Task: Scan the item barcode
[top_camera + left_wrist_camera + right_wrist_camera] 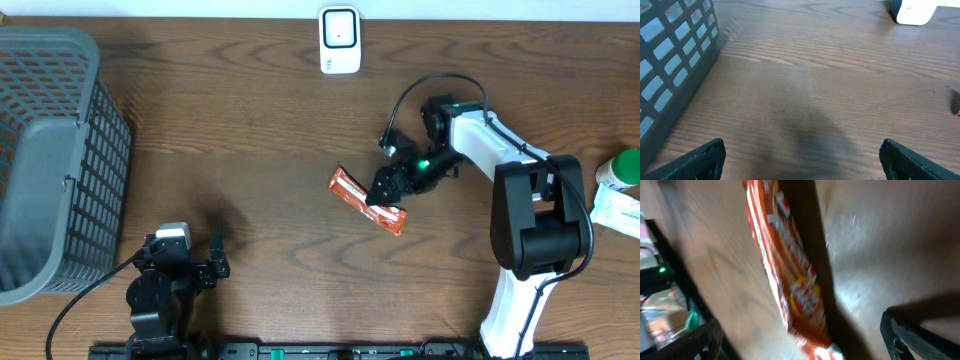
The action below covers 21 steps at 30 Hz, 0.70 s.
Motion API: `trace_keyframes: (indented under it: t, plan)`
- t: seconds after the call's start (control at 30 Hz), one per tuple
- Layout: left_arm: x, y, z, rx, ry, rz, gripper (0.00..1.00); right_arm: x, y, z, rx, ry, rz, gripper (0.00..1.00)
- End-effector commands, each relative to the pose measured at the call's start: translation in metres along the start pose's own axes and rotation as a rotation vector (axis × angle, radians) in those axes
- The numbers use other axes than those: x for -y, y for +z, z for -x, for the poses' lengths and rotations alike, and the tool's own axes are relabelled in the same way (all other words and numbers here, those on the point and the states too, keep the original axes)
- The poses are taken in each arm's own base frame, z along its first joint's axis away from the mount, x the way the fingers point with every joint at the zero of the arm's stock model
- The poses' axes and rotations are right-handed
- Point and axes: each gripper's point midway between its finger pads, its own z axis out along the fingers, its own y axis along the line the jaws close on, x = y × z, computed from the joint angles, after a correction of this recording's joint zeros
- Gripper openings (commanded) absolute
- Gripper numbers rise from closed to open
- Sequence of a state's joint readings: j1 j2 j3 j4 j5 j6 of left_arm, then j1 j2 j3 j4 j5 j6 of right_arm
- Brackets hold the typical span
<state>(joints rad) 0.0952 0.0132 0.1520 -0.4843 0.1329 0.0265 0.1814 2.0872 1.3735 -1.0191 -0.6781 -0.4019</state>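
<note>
- So, the right gripper (388, 192) hangs right over the orange snack packet (362, 198). Its fingers are spread wide and aren't pinching anything.
- On the right wrist cam the packet runs lengthwise through the gap between the two fingers. As far as I can see neither one touches it, but that view is pretty smeared.
- The packet looks to be lying flat on the wooden table (260, 120), directly below that hand, with a dark shadow along one side. The print is too blurred to read, so I can't tell which face is up.
- The left gripper (802, 162) is spread wide too, holding nothing. Only bare wood grain shows between its fingertips.
- A grey mesh basket (675, 65) sits just off to the left gripper's left, near it but not touching.
- The white scanner (340, 40) is way out ahead of the left gripper and off to its right, well apart from it.
- The scanner is well apart from the right gripper too, so the packet under that hand is nowhere close to it.
- The two hands are well apart from each other, with the packet on the right one's side.
- A green-capped bottle (625, 168) and a white box (615, 212) sit back behind the right gripper, past the arm's elbow, at the table edge.
</note>
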Motion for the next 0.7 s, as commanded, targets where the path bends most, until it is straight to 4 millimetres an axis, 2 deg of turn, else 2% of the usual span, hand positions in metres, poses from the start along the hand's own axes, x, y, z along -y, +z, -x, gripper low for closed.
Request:
trace_keyframes:
  t: [0.0, 0.23, 0.3, 0.47, 0.57, 0.67]
  plan:
    - [0.003, 0.003, -0.006, -0.014, -0.001, -0.018, 0.98, 0.023, 0.016, -0.01, -0.073, -0.037, -0.112, 0.99]
    - [0.003, 0.003, -0.006, -0.014, -0.001, -0.018, 0.98, 0.008, 0.038, -0.023, -0.15, -0.117, -0.084, 0.98]
    - [0.003, 0.003, -0.006, -0.014, -0.001, -0.018, 0.98, 0.005, 0.044, -0.03, -0.173, -0.133, -0.077, 0.91]
    - [0.003, 0.003, -0.006, -0.014, -0.001, -0.018, 0.98, 0.007, 0.053, -0.042, -0.199, -0.152, -0.064, 0.83]
    - [0.003, 0.003, -0.006, -0.014, -0.001, -0.018, 0.98, 0.009, 0.057, -0.047, -0.201, -0.157, -0.061, 0.73]
    - [0.003, 0.003, -0.006, -0.014, -0.001, -0.018, 0.98, 0.011, 0.061, -0.051, -0.201, -0.161, -0.061, 0.54]
